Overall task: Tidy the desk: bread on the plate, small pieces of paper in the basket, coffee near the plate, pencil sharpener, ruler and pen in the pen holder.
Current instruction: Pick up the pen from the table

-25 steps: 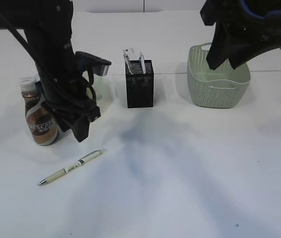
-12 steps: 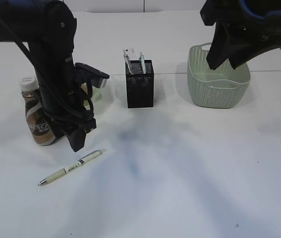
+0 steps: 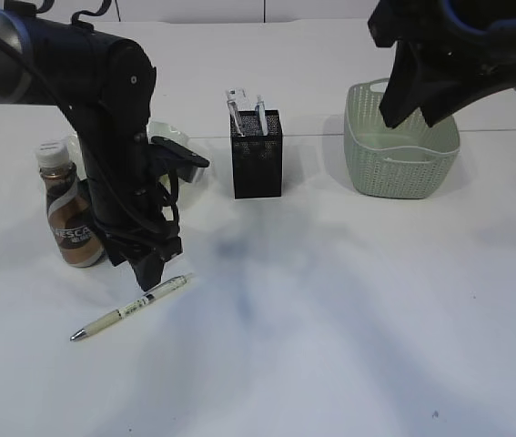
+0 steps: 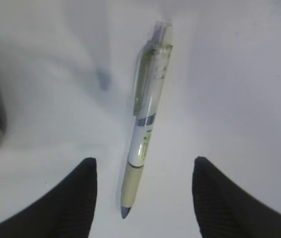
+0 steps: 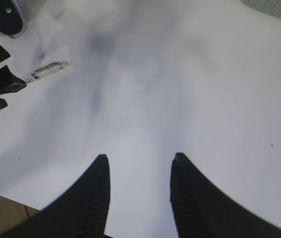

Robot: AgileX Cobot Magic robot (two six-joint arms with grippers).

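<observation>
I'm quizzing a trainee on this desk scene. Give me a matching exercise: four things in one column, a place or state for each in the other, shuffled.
1. pen
2. coffee
3. pen holder
4. basket

a. standing far left
b. lying flat on the desk
c. right of the pen holder
d. middle, items sticking out of its top

Pairs: 1-b, 2-a, 3-d, 4-c

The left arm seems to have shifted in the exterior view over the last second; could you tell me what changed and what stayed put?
The left gripper came down from beside the coffee toward the pen, and its jaws now straddle the pen in the left wrist view without closing on it. Nothing was taken hold of or let go. The pen, coffee, pen holder, basket and right gripper stayed as they were.
</observation>
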